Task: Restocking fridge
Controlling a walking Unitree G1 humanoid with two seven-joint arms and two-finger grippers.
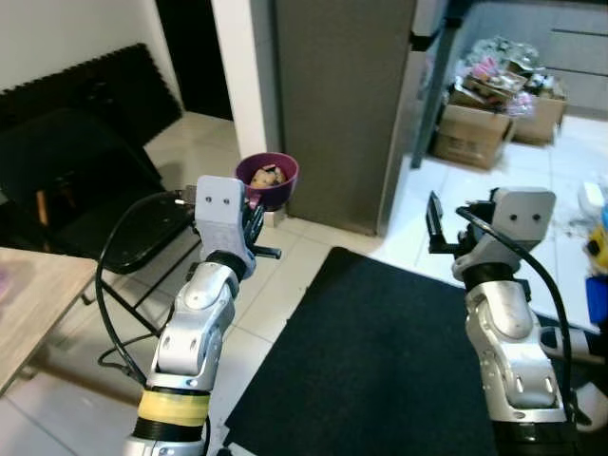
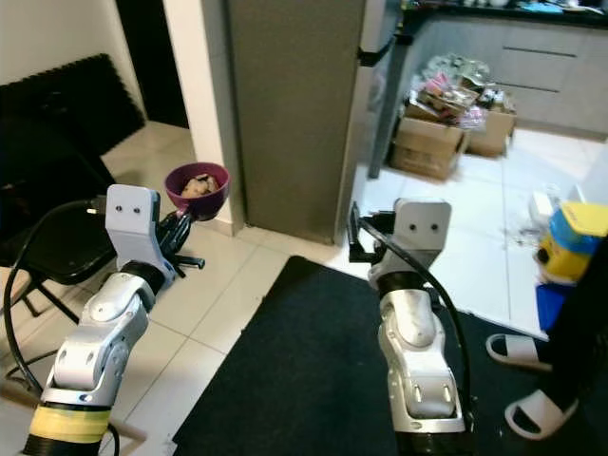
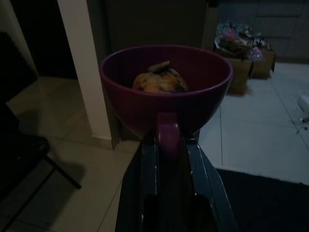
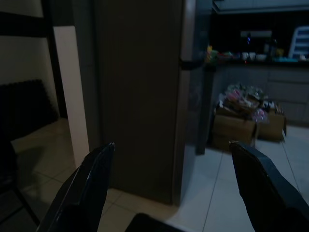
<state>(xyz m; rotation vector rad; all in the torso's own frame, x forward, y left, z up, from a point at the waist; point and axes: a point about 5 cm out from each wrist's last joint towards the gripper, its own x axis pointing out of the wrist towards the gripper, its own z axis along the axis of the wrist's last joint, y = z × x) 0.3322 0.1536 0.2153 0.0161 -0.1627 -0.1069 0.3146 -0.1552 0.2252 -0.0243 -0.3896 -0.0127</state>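
Left tool [image 3: 169,145] clamping purple cup [image 3: 164,92] by handle, food inside, right tool [image 4: 169,179] spread wide facing fridge [image 4: 140,96]

I see a black mat [image 1: 380,351] under and between my arms, a black chair [image 1: 85,190] just left of my left hand, cardboard boxes [image 1: 484,123] of clutter beyond my right — a table corner [image 1: 28,294] lower left.
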